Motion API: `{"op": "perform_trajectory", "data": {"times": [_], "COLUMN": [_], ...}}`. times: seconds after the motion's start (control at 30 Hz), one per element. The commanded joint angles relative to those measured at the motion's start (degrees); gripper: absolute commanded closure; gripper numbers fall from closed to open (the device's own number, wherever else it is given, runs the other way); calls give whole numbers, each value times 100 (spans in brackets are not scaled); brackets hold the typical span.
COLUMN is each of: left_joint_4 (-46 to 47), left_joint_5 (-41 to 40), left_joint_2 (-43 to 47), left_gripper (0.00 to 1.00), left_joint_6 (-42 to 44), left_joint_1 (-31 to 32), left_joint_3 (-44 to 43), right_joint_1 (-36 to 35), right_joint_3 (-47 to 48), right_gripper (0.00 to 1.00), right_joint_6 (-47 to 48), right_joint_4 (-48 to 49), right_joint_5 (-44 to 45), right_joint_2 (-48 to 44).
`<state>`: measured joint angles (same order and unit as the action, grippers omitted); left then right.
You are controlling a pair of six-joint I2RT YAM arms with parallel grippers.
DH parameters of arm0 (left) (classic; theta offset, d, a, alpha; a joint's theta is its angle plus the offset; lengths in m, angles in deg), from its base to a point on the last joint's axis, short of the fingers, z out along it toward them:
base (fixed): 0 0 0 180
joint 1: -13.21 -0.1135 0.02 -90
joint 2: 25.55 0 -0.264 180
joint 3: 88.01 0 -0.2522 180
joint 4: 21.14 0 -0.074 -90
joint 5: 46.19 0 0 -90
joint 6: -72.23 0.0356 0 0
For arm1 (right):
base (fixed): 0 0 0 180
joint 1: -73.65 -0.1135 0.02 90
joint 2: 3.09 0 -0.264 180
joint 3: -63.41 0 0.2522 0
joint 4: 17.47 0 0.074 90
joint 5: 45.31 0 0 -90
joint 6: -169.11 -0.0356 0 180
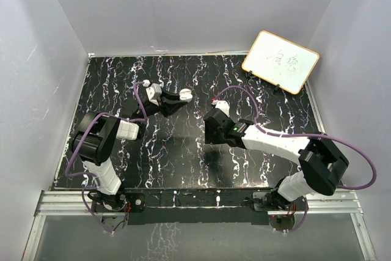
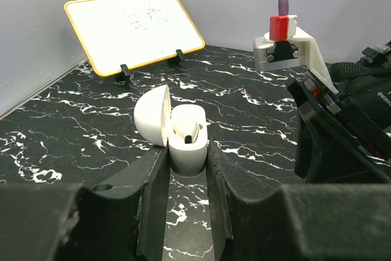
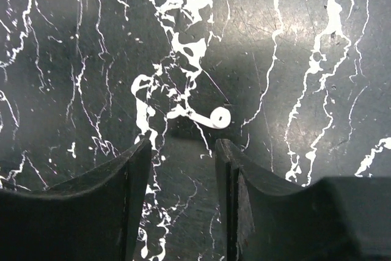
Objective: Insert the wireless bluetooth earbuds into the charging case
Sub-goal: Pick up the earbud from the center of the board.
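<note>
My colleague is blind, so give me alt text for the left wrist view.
The left gripper clamps a white charging case, lid open, one earbud seated inside. A whiteboard stands behind on the black marbled table; the right arm fills the right edge.

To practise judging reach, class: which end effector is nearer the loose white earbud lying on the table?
Right. The right end effector hovers over the earbud, jaws open; the left end effector is apart from it, shut on the open charging case.
</note>
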<state>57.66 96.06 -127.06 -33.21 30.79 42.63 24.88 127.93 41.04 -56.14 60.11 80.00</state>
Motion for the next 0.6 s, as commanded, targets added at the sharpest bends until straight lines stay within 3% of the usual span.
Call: {"op": "perform_trajectory", "data": {"times": [0.0,0.13,0.57], "left_joint_4": [418,439,479], "left_joint_5": [-18,-22,26], "left_joint_2": [346,342,308], "left_gripper": [100,100,100], "left_joint_6": [38,40,13], "left_joint_1": [3,0,4], "left_joint_3": [5,23,35], "right_joint_1": [-9,-5,145], "right_joint_3": [-34,-49,-138], "right_gripper": [55,50,51], "right_joint_6": [-769,-893,-1339], "right_joint_4": [635,639,405], "right_joint_5": [296,364,343], "right_joint_2": [-56,41,406]}}
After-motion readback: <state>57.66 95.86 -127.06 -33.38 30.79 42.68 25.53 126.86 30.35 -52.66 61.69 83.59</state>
